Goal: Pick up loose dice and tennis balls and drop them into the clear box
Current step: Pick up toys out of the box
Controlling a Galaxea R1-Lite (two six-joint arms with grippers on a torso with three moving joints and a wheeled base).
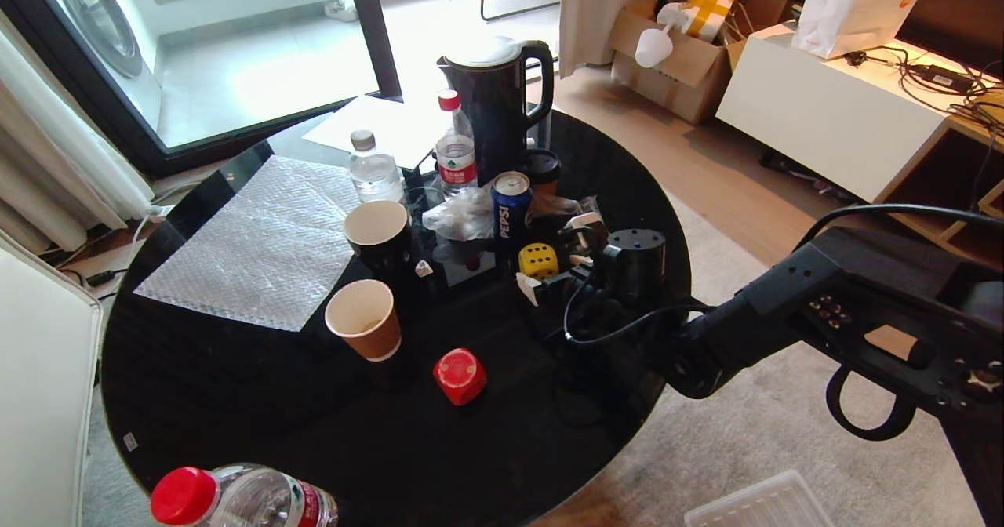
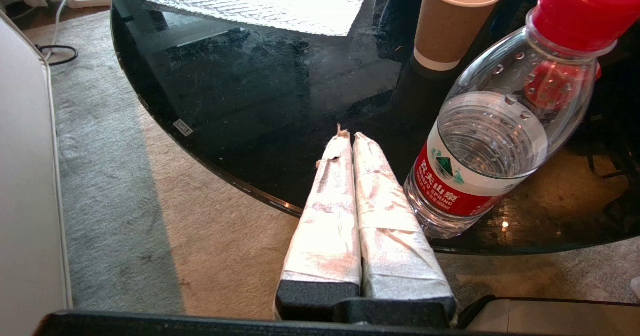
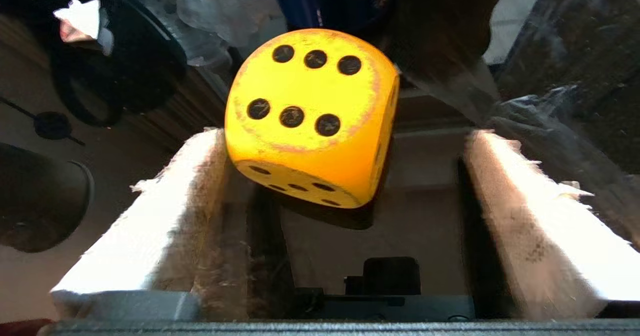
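A yellow die [image 3: 310, 116] with black pips sits among clutter on the round black table [image 1: 235, 401], six pips up. My right gripper [image 3: 345, 137] is open around it: one taped finger [image 3: 165, 201] is close against its side, and the other stands off with a clear gap. In the head view the same die [image 1: 538, 260] lies at the end of my right arm. A red die [image 1: 459, 376] rests loose nearer the front. My left gripper [image 2: 348, 136] is shut and empty, at the table's near edge. The tennis balls are out of view.
A Pepsi can [image 1: 511, 204], black kettle [image 1: 498, 103], two paper cups [image 1: 365, 319], water bottles [image 1: 455, 150], cables and a black cylinder [image 1: 635, 256] crowd the yellow die. Another bottle [image 2: 500, 141] stands by my left gripper. The ribbed clear box [image 1: 757, 503] lies on the carpet.
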